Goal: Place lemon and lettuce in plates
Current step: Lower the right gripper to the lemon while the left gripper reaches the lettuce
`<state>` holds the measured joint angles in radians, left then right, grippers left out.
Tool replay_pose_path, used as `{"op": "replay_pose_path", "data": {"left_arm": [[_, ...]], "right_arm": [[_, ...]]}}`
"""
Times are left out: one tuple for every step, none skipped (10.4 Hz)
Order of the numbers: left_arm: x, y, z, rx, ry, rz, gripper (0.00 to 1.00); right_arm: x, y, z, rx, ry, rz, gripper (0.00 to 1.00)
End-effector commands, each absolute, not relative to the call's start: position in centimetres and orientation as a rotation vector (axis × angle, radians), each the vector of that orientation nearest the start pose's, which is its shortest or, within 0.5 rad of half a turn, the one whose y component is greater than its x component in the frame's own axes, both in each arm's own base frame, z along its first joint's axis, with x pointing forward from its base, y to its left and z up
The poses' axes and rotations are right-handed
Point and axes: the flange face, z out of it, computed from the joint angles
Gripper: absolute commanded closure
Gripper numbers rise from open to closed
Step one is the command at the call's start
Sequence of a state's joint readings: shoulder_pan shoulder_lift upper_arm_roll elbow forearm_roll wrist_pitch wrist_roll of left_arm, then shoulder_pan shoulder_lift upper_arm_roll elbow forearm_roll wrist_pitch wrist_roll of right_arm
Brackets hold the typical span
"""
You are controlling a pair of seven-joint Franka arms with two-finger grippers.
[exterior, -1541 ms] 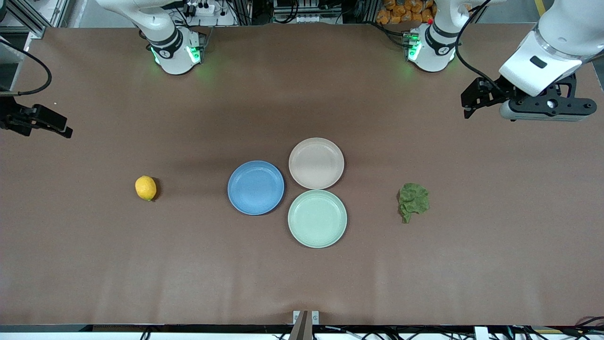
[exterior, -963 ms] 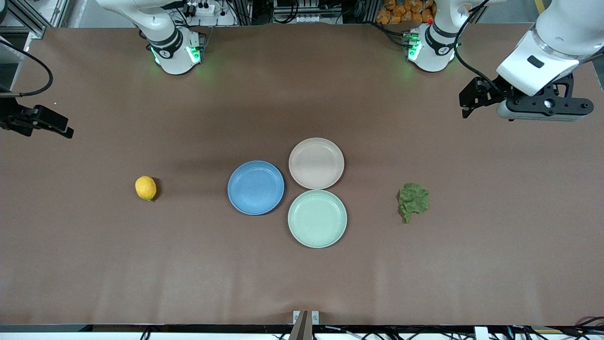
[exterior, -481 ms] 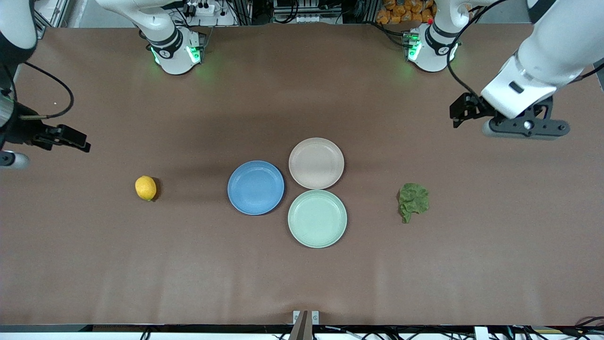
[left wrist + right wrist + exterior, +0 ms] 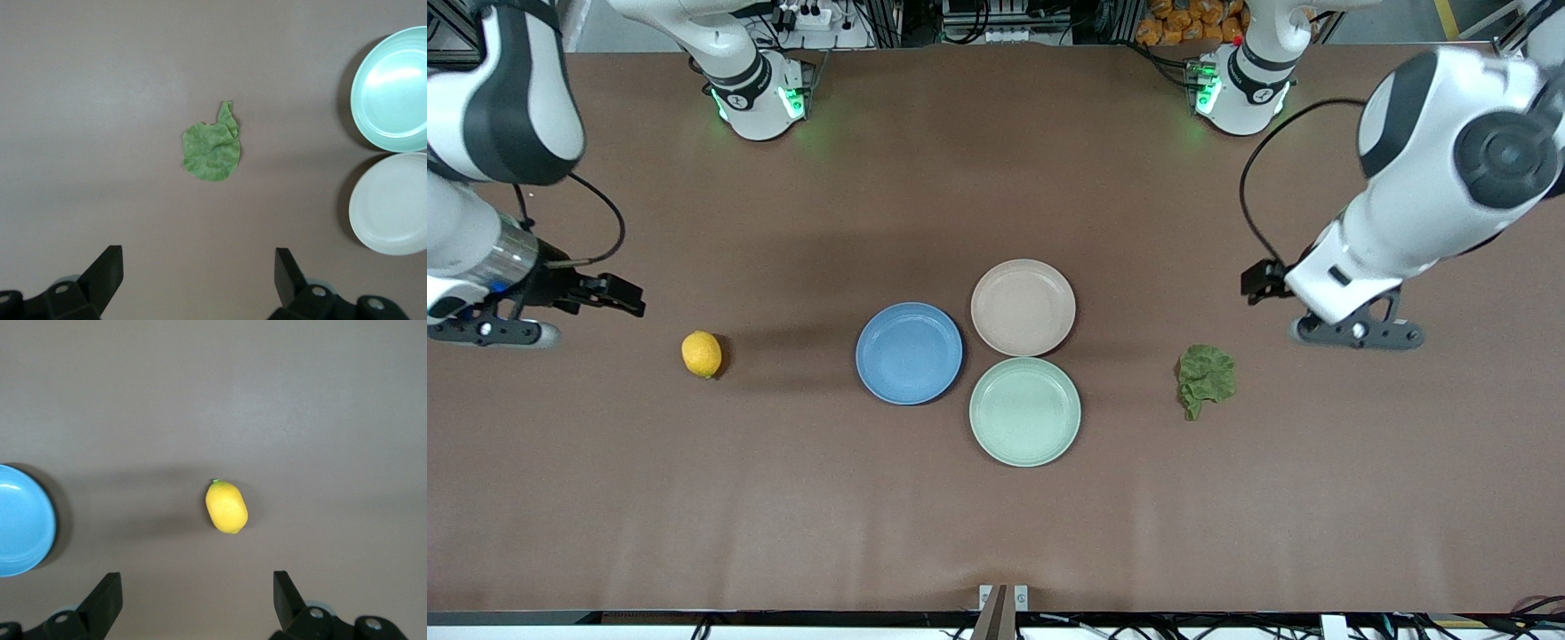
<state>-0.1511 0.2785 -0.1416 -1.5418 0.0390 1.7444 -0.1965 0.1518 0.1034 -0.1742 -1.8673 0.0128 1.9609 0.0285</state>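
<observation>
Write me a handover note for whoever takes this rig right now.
Left gripper: fingers open, empty, in the air over bare table next to the lettuce, toward the left arm's end.
Right gripper: fingers open, empty, over bare table next to the lemon, toward the right arm's end.
Blue plate, beige plate and mint-green plate sit clustered mid-table, all empty.
Done: nothing placed yet.
Left: pick up lemon and lettuce and put them in the blue and beige plates.

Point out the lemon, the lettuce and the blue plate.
lemon (image 4: 702, 354): front view, middle of its yellow skin.
lettuce (image 4: 1207, 377): front view, middle of the wrinkled leaf.
blue plate (image 4: 909, 353): front view, bare bottom of the plate.
</observation>
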Motion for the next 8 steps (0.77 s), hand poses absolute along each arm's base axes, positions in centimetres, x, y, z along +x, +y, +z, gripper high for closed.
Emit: {"op": "replay_pose_path", "data": {"left_arm": [[62.5, -17.7, 44.2, -3.142, 0.092, 0.088, 0.00], [62.9, -17.8, 42.2, -3.144, 0.051, 0.081, 0.00], [63.0, -18.3, 39.5, -3.148, 0.043, 0.077, 0.00], [63.0, -18.4, 36.3, -3.157, 0.036, 0.046, 0.00], [62.5, -18.3, 33.6, -3.168, 0.039, -0.012, 0.00], [61.6, -18.0, 31.2, -3.175, 0.037, -0.047, 0.00], [61.1, -18.0, 29.9, -3.180, 0.042, -0.066, 0.00], [61.0, -18.4, 28.3, -3.177, 0.051, -0.032, 0.00]], "right_arm": [[57.2, -1.3, 41.6, -3.166, 0.035, -0.026, 0.00], [56.8, -1.5, 39.7, -3.167, 0.032, -0.021, 0.00], [56.0, -1.5, 37.3, -3.168, 0.014, -0.030, 0.00], [55.2, -1.7, 34.6, -3.169, 0.004, -0.074, 0.00], [54.6, -2.1, 31.7, -3.174, -0.023, -0.093, 0.00], [54.3, -2.1, 29.9, -3.177, -0.037, -0.115, 0.00], [54.3, -2.1, 28.7, -3.180, -0.039, -0.118, 0.00], [54.3, -2.2, 27.8, -3.183, -0.038, -0.118, 0.00]]}}
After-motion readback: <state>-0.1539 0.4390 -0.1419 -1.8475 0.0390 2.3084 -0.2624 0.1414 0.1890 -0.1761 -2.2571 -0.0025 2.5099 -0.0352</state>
